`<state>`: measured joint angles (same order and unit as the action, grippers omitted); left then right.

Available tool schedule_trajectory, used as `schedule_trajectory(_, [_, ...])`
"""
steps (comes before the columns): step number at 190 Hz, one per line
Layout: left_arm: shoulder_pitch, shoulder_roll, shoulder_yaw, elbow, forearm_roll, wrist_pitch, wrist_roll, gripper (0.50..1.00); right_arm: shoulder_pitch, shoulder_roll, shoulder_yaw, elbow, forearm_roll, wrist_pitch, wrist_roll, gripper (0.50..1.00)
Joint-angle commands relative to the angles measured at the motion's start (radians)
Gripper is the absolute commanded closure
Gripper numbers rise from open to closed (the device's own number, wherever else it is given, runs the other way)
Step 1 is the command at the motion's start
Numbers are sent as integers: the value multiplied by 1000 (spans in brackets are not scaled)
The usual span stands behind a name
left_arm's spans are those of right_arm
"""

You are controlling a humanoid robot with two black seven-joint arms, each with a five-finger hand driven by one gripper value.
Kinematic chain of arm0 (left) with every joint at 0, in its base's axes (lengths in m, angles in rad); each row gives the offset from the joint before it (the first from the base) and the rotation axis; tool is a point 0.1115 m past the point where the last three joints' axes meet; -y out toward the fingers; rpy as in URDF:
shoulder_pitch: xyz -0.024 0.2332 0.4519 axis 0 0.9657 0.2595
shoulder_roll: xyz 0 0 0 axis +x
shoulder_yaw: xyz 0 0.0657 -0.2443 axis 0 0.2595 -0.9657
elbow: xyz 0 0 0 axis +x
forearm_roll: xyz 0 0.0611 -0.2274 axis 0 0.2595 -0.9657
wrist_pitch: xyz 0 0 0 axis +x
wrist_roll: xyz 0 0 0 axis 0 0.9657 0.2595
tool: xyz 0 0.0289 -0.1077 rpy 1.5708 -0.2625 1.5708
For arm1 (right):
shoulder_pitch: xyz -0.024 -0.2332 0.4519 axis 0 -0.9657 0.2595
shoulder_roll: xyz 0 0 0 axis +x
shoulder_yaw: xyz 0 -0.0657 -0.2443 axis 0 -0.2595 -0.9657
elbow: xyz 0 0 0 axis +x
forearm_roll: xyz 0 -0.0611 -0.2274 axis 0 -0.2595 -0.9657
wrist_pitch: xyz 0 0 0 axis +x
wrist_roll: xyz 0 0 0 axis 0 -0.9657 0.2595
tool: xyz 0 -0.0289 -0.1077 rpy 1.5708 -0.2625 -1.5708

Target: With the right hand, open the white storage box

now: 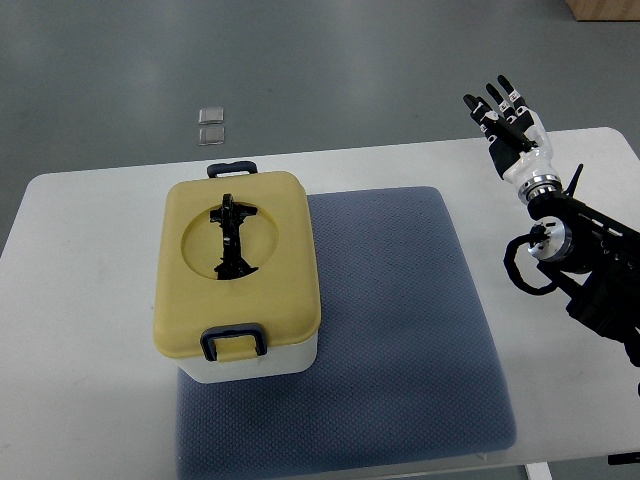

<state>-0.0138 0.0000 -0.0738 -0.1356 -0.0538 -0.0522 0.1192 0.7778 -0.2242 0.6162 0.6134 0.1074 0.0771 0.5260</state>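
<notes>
Approach step — not yet begun. The right hand (510,125) hovers far right, fingers spread, holding nothing, well apart from the white storage box (238,270) at the mat's (390,330) left. Next move: reach left to the near latch (234,342) — lid (236,262) still closed.

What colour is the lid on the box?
The lid is mustard yellow, with black clasps and handle. The top view shows it clearly.

right arm (600,270) cut off at right edge; brown box (605,8) cropped at top corner
</notes>
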Motion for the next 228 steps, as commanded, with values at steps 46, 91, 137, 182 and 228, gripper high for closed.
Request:
schedule_trajectory(46, [0,0,0,1,0,0,0,500,-2,-17,-16,11,2,4,-1,572])
schedule_trajectory(91, [0,0,0,-2,0,0,-1,500,5,-20,-15,11,-15,7,-3,572])
schedule_trajectory(137, [0,0,0,-1,0,0,0,500,80,-75,-47,37,-14,-3,-9,572])
schedule_trajectory(182, [0,0,0,-1,0,0,0,500,265,-179,-352,55,-113,6,19,572])
schedule_trajectory(228, [0,0,0,-1,0,0,0,500,498,-247,-506,132,-549,96,34,572])
